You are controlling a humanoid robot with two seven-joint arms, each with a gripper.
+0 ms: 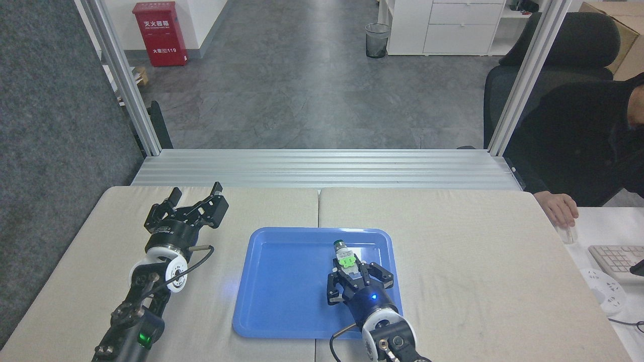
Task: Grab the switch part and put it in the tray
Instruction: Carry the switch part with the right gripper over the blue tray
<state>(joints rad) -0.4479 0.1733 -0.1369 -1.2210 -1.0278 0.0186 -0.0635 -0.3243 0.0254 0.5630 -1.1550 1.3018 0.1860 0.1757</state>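
Note:
The blue tray (282, 281) lies flat in the middle of the beige table. My right gripper (349, 265) hangs over the tray's right half, shut on the switch part (345, 257), a whitish block with a green clip and a dark round end pointing away from me. Whether the part touches the tray floor I cannot tell. Off to the tray's left, my left gripper (195, 192) rests above the table, open, with nothing between its fingers.
A person in black sits at the right; their hand (558, 208) rests on a mouse beside a keyboard (616, 261) on a white desk. An aluminium frame rail (322, 168) runs along the table's far edge. Bare tabletop lies right of the tray.

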